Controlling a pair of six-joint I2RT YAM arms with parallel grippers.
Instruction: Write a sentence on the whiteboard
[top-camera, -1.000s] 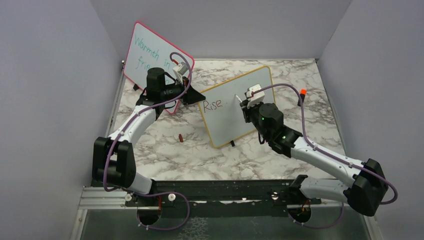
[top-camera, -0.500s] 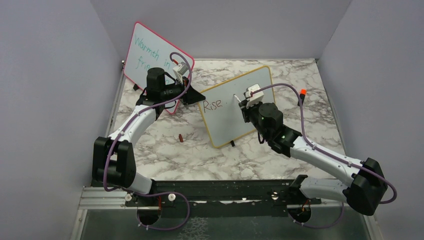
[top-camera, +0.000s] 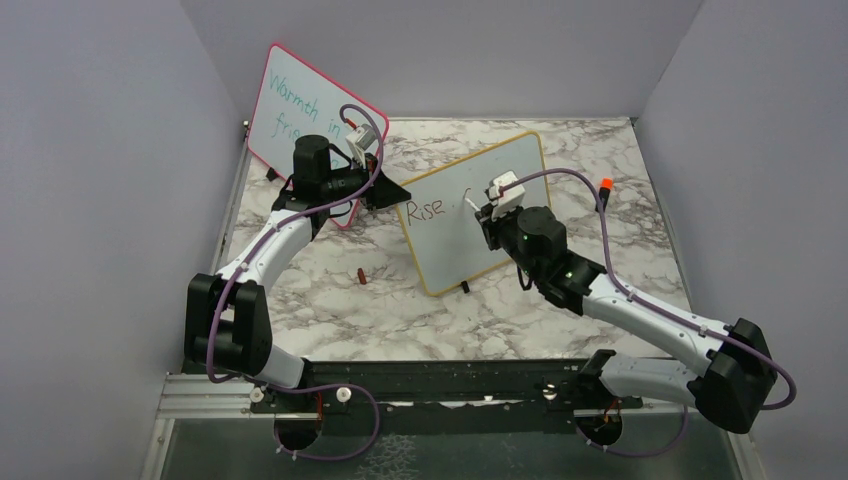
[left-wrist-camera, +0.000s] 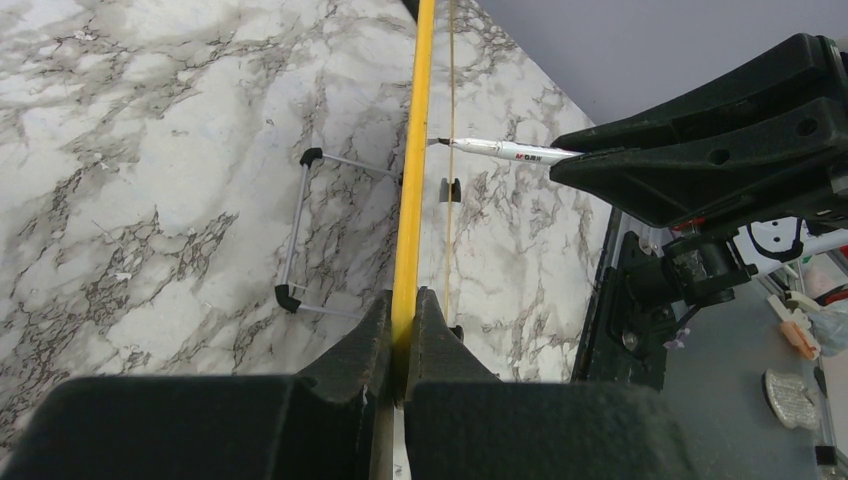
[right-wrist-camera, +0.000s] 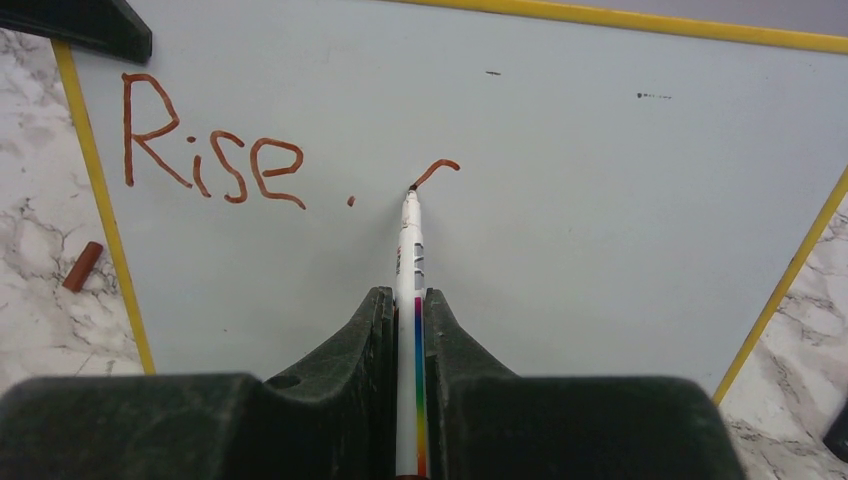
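Observation:
The yellow-framed whiteboard (top-camera: 480, 200) stands tilted mid-table; it also fills the right wrist view (right-wrist-camera: 600, 180). On it the brownish-red sentence (right-wrist-camera: 215, 160) reads "Rise." followed by a short curved stroke (right-wrist-camera: 437, 172). My right gripper (right-wrist-camera: 408, 300) is shut on a white marker (right-wrist-camera: 408, 260) whose tip touches the board at the stroke's lower end. My left gripper (left-wrist-camera: 405, 305) is shut on the board's yellow frame (left-wrist-camera: 415, 150) at its left edge, seen edge-on. In the top view the left gripper (top-camera: 392, 192) and right gripper (top-camera: 482, 208) flank the writing.
A pink-red-framed board (top-camera: 300, 110) with teal writing stands at the back left behind the left arm. A brownish-red marker cap (top-camera: 360, 275) lies on the marble table (top-camera: 350, 310), also seen in the right wrist view (right-wrist-camera: 82, 266). An orange-capped item (top-camera: 605, 185) lies at the right.
The right gripper has moved the marker a little left and down on the board, drawing a short curved stroke after "Rise.". The left arm has not moved.

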